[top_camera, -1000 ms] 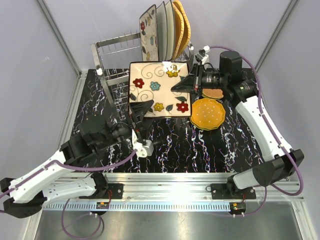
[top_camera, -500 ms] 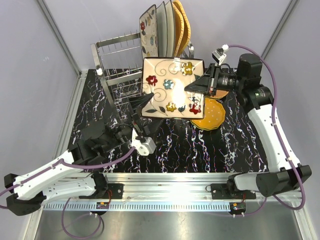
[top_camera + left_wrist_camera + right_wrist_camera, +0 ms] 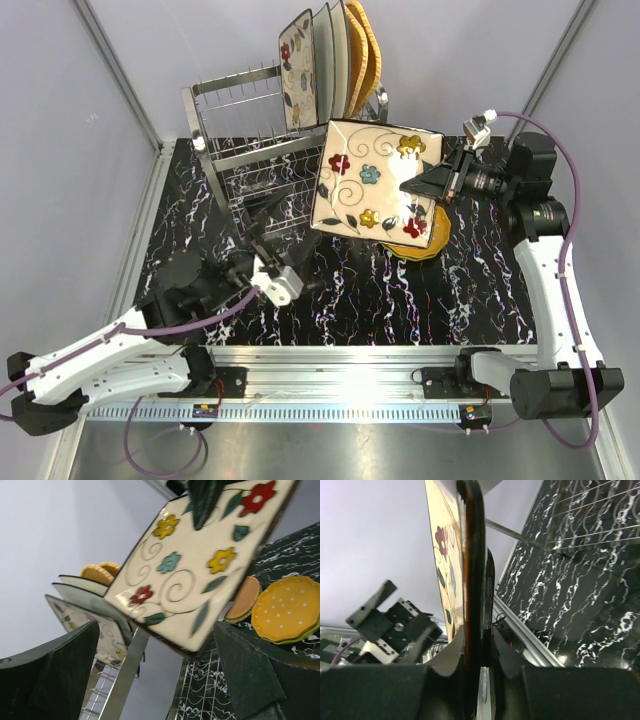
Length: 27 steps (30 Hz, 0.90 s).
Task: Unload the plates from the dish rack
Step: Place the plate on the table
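My right gripper (image 3: 425, 186) is shut on the right edge of a square cream floral plate (image 3: 372, 180) and holds it tilted in the air, right of the dish rack (image 3: 232, 140). In the right wrist view the plate (image 3: 470, 555) stands edge-on between the shut fingers (image 3: 451, 655). My left gripper (image 3: 275, 232) is open and empty, high in front of the rack, apart from the plate (image 3: 200, 565) to its right. Another floral plate (image 3: 297, 70), white plates (image 3: 330, 60) and woven tan-orange plates (image 3: 362, 50) stand upright on the rack's top.
An orange dotted scalloped plate (image 3: 432, 238) lies on the black marbled table (image 3: 480, 290), partly hidden under the held plate. In the left wrist view it (image 3: 287, 610) lies next to a small woven plate (image 3: 243, 598). Grey walls close in the back and sides.
My right gripper has carried the floral plate to the right and tilted it. My left gripper, earlier at the plate's lower left edge, is now apart from it and has opened wide.
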Each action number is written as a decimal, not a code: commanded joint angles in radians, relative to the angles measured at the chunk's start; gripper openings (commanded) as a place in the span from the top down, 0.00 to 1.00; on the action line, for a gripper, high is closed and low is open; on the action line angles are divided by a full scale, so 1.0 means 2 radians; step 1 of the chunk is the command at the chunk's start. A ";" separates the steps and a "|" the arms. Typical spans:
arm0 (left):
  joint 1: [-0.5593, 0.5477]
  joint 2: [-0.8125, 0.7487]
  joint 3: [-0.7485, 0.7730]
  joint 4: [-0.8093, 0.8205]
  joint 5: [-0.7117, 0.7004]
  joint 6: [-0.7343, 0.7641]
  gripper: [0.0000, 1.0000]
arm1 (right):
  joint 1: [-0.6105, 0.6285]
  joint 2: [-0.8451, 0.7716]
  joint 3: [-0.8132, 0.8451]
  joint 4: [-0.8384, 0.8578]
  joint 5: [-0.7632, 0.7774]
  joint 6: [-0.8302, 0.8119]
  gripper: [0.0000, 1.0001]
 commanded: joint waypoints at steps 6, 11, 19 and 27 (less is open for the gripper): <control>0.001 -0.042 -0.005 0.061 -0.055 -0.033 0.01 | -0.040 -0.050 -0.028 0.075 -0.042 -0.010 1.00; 0.001 -0.064 -0.001 0.038 -0.086 -0.070 0.01 | -0.047 -0.056 -0.059 0.065 -0.036 -0.027 1.00; 0.001 -0.071 0.047 -0.042 -0.186 -0.202 0.01 | -0.047 -0.050 -0.091 -0.005 -0.020 -0.126 1.00; 0.001 -0.058 0.106 -0.140 -0.251 -0.317 0.01 | -0.046 -0.029 -0.115 -0.060 -0.017 -0.201 1.00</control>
